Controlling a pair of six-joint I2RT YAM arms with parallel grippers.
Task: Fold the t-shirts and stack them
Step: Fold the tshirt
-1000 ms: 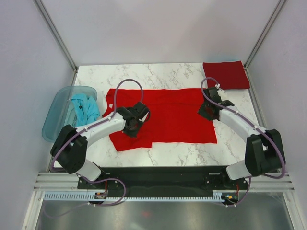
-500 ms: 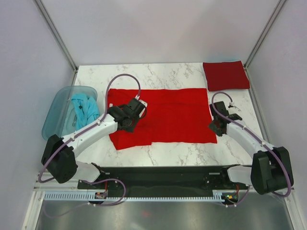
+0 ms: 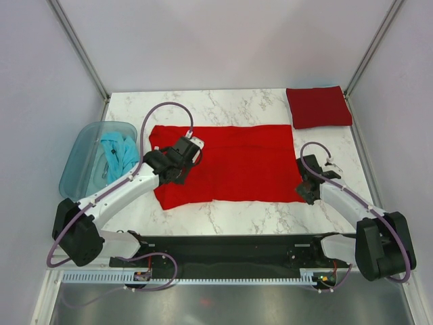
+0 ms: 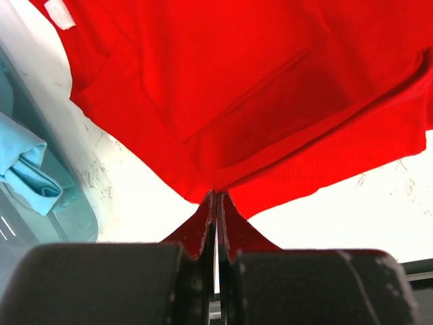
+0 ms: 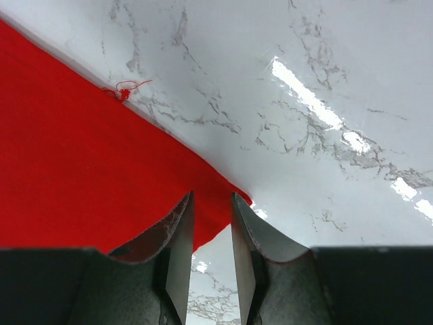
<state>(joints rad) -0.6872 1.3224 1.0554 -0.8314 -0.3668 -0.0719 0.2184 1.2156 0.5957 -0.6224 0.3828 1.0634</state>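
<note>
Here the red t-shirt (image 3: 237, 162) lies spread flat across the middle of the desk (image 3: 230, 101). The left gripper (image 4: 216, 196) is clamped tight on a pinch of its left part, lifting the cloth into a ridge, probably to carry that side over for a fold. The right gripper (image 5: 212, 200) sits low at the near right corner, its jaws a narrow gap apart, straddling the cloth rather than visibly pinching it. A folded dark red shirt (image 3: 318, 106) waits at the far right as the base of the stack.
</note>
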